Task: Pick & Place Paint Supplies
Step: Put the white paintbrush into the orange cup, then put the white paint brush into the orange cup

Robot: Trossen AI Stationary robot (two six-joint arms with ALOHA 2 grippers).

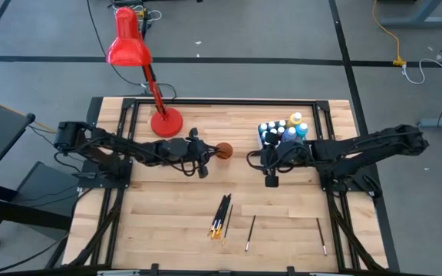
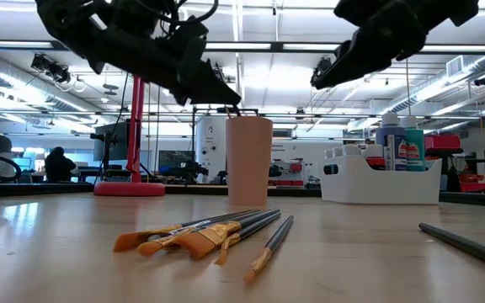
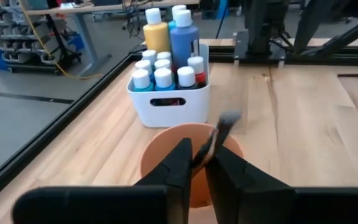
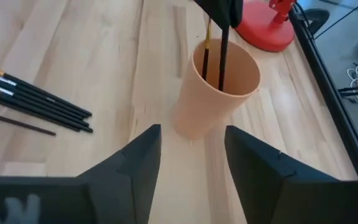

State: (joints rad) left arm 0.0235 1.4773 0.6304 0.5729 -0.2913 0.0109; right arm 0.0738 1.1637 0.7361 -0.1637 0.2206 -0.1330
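Table point(image 1: 282, 222) is carrying everything: red lamp point(image 1: 133, 61) at the far side, white tub point(image 3: 169, 102) full of paint bottles point(image 3: 166, 74) on the right half, orange cup point(image 4: 219, 87) mid-table, loose paintbrushes point(image 1: 221, 216) nearer the front edge.

Step in hand, as I read it: brush drop-off into the cup. Left gripper point(image 3: 197, 163) is hovering directly over the cup mouth, fingers nearly together and pinching a brush point(image 3: 219, 127) between them; the brush is standing roughly upright, lower end inside the cup. Right wrist view is showing two dark shafts point(image 4: 221, 53) going down into the cup under that gripper, so one more brush appears to be sitting in there already; can't tell which shaft is the held one.

Right gripper point(image 4: 191, 162) is sitting just beside the cup, fingers partly open with nothing between them; the cup is lying ahead of the gap, not inside it.

Next move likely calls for the left fingers parting fully so the brush drops clear, then a straight lift so the shaft isn't dragging the cup over. Right arm looks placed to steady the cup if needed.

Remaining: a bundle of brushes plus two or three singles point(image 1: 249, 234) lying flat on the table, well apart from both grippers. Bottles are all in the tub.
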